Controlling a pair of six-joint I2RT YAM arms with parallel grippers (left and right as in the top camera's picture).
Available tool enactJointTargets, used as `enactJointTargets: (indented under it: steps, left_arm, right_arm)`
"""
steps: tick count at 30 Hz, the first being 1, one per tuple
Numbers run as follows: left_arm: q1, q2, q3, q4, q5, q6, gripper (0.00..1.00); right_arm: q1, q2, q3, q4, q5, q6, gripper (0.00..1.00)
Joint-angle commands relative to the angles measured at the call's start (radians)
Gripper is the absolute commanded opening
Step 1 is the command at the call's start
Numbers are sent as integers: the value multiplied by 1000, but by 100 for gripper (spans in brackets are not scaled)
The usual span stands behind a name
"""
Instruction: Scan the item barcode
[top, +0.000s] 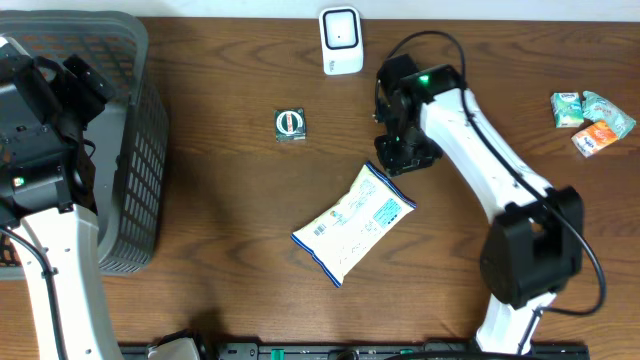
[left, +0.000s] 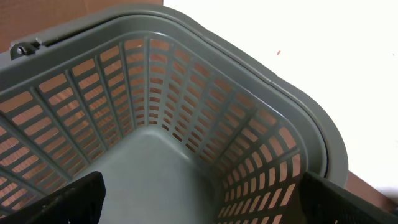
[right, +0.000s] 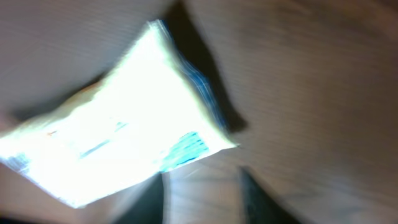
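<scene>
Well, the pouch (top: 352, 222) lies flat mid-bench, short of the scanner (top: 341, 40). The right gripper (top: 398, 160) sits at its corner, likely to lift it; its jaws do not grip it yet. The left gripper (left: 211, 202) hangs over the basket (left: 249, 74), jaws spread.

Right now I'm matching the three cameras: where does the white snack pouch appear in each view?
Overhead: the white snack pouch lies tilted, mid-picture.
Left wrist: not in it; only the grey basket shows.
Right wrist: the pouch fills much of the left half, blurred and glaring.
Shared landmark: the brown table, in overhead and right wrist.
</scene>
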Motion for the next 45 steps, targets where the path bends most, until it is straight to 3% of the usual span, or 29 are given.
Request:
enactJointTargets:
  steps: [1, 2, 3, 12, 24, 30, 35, 42, 45]
  left_arm:
    - [5, 2, 16, 0, -3, 10, 98]
    - [5, 2, 16, 0, -2, 10, 98]
    - [5, 2, 16, 0, -3, 10, 98]
    - [5, 2, 16, 0, -3, 10, 98]
    - [5, 2, 16, 0, -3, 10, 98]
    - [5, 2, 16, 0, -3, 10, 98]
    - [5, 2, 16, 0, -3, 10, 98]
    - [5, 2, 16, 0, -3, 10, 98]
    - [5, 2, 16, 0, -2, 10, 98]
  right_arm:
    - [34, -15, 1, -27, -188, -41, 11]
    - [58, -8, -5, -40, -193, -41, 2]
    - [72, -5, -10, -43, -193, -45, 1]
    - [307, 13, -65, 54, -193, -152, 1]
    - [551, 33, -142, 154, -190, -151, 1]
    - [576, 34, -265, 264, -183, -142, 1]
    - [557, 34, -323, 347, -37, 8, 3]
    - [499, 34, -400, 407, -25, 22, 4]
    - [459, 34, -402, 427, 63, 101, 3]
